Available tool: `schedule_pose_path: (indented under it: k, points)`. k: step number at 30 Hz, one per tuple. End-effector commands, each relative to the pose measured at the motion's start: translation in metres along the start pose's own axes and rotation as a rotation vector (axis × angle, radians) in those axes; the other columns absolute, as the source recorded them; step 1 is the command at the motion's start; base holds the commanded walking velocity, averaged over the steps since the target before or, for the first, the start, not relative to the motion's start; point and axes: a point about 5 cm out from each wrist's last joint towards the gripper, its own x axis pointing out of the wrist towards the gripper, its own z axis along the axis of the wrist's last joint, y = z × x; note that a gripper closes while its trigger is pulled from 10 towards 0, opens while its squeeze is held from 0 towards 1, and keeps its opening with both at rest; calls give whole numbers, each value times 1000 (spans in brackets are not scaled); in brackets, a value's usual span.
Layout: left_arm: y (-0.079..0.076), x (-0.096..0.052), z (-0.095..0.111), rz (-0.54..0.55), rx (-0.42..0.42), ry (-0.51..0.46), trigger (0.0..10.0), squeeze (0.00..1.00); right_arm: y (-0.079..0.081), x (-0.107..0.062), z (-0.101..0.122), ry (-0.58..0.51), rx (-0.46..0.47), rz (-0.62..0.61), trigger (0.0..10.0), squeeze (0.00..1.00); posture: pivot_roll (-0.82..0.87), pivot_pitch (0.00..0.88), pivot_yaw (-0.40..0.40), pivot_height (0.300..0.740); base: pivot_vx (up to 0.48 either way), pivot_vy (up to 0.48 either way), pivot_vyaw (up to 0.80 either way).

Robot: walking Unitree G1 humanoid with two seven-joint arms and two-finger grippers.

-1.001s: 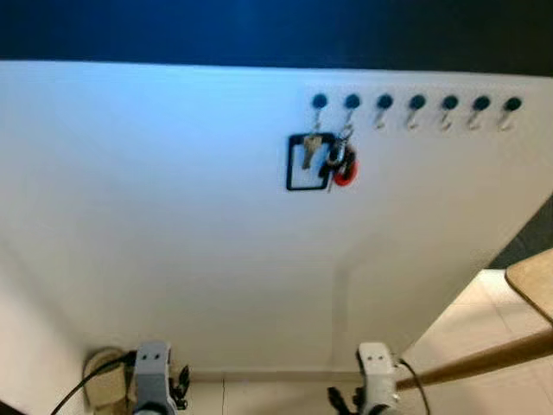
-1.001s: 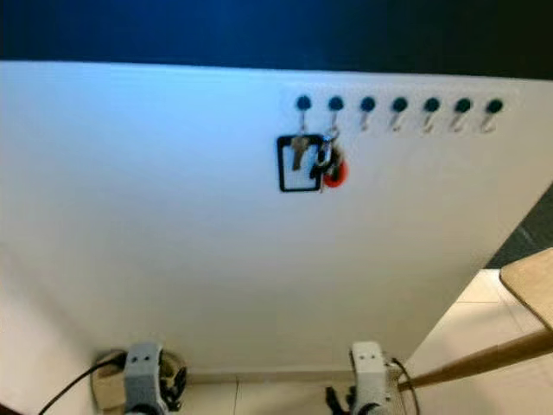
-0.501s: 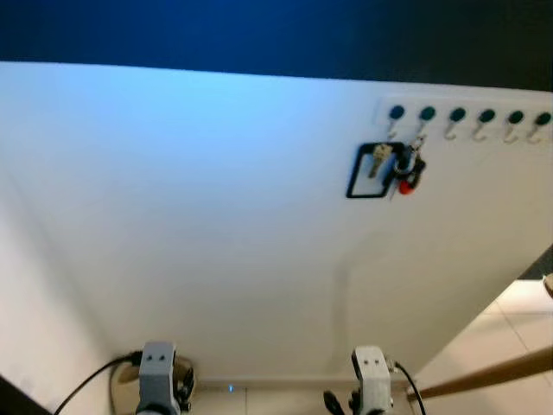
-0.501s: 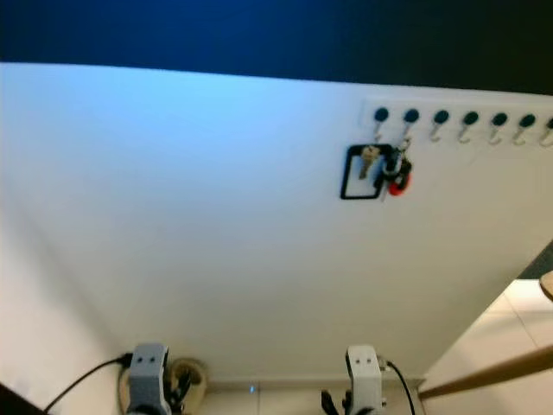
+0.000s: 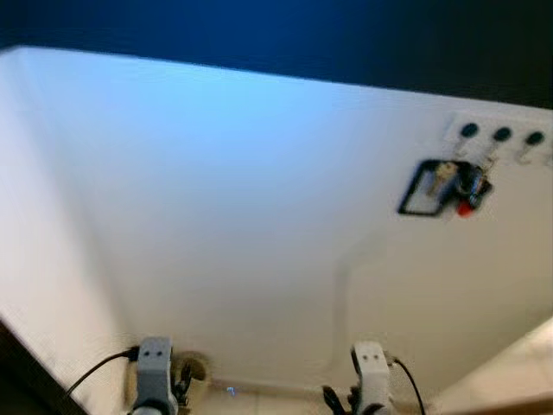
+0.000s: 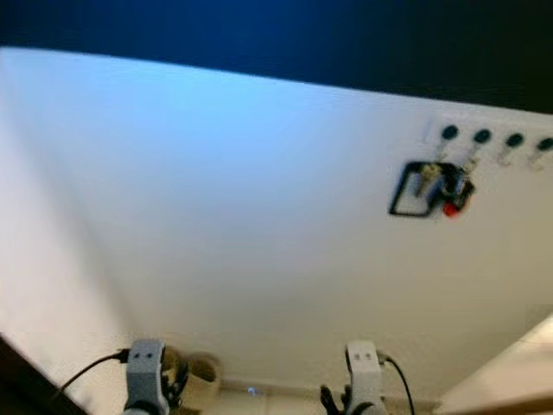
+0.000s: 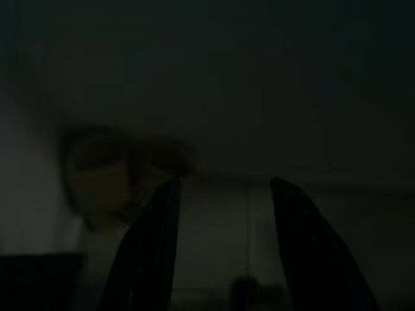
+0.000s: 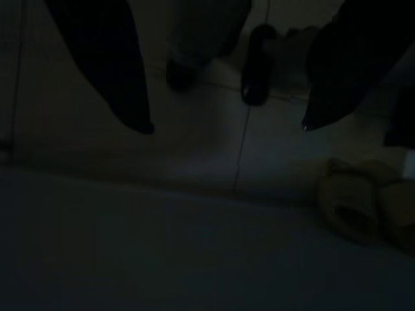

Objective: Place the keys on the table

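White wall carries a hook row — the keys hang there. Left gripper and right gripper hang low; both jaws gape, holding nothing.

Camera has swung leftward and tilted: the bunch of keys with black rectangular tag and red fob now sits far toward the right edge of the head views, up and right of the idle jaws, versus near centre 1.0 s ago. The row of dark round wall hooks is cut to three or four, was seven. Light wooden table edge at right has left the picture; frame more blurred.
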Motion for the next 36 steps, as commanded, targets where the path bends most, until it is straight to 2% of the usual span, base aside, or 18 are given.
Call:
schedule_pose_path:
  k: [1, 31, 32, 36]
  points:
    - [-1, 0, 1, -3, 5, -7, 10000, 0, -4, 0, 4, -13, 1, -13, 10000, 0, 61, 53, -14, 740, 0, -480, 0]
    - [3, 0, 2, 3, 28, -13, 10000, 0, 0, 1, 5, -19, 5, -4, 10000, 0, 74, 50, -10, 740, 0, -480, 0]
    - [5, 1, 4, 18, 1, -19, 10000, 0, 1, 1, 4, -18, 6, -3, 10000, 0, 74, 51, -10, 740, 0, 0, 0]
    - [6, 1, 6, 27, -1, -24, 10000, 0, 1, 2, 4, -17, 6, -3, 10000, 0, 76, 48, -12, 740, 0, 0, 0]
